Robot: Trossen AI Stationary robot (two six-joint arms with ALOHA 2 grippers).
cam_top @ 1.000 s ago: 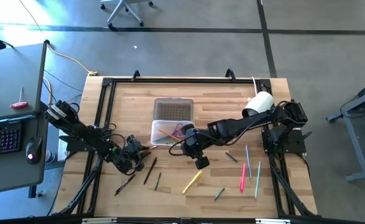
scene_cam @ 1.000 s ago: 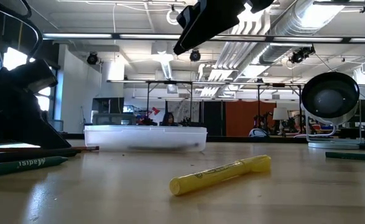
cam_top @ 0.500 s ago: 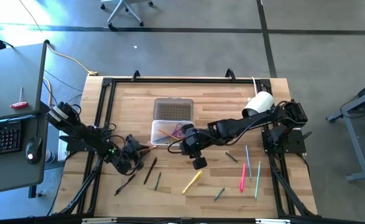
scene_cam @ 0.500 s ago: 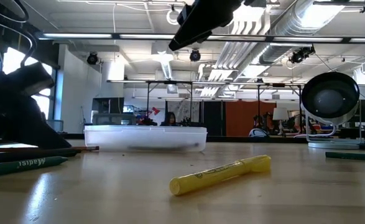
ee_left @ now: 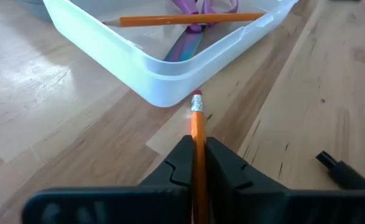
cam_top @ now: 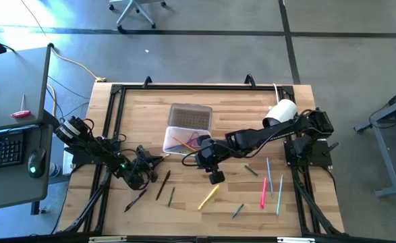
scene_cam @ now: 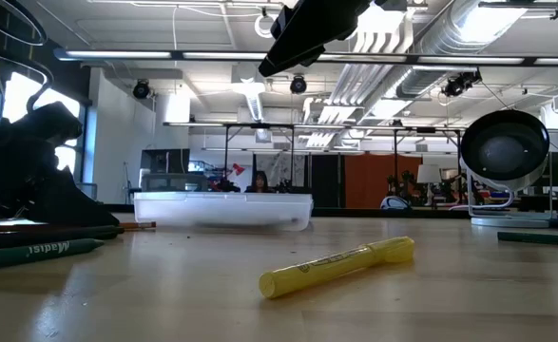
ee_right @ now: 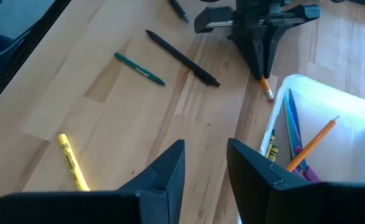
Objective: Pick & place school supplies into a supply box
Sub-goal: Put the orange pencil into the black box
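Note:
The supply box point(cam_top: 184, 142), a clear case with its grey lid point(cam_top: 189, 117) swung open toward the far side, holds an orange pencil point(ee_left: 188, 19), purple scissors point(ee_left: 198, 6) and other supplies. My left gripper point(cam_top: 148, 162) is low at the box's near left corner, shut on another orange pencil point(ee_left: 197, 127). My right gripper point(ee_right: 204, 167) hangs open above the table, just near-right of the box point(ee_right: 319, 137). A yellow highlighter point(cam_top: 208, 196), a green pencil point(ee_right: 138, 69) and a black pen point(ee_right: 182, 58) lie flat on the wood. My left gripper pinches the orange pencil's shaft point(ee_left: 198, 146) between its two fingers. The pencil runs along the fingers, which slant down toward the box. Its eraser end point(ee_left: 196, 98) sticks out in front, right at the box's rounded corner point(ee_left: 163, 93). Whether the pencil rests on the table, I cannot tell.
Pink point(cam_top: 264, 192) and light blue point(cam_top: 270, 173) pens lie at the near right. More dark pens point(cam_top: 164, 184) lie near my left gripper. A white cylindrical cup lies on a rack at the far right. Bare wood lies between the highlighter and the box.
My left gripper has turned slightly over the orange pencil and shut on it. The supply box has shifted and turned slightly away from that gripper. My right arm has kept still.

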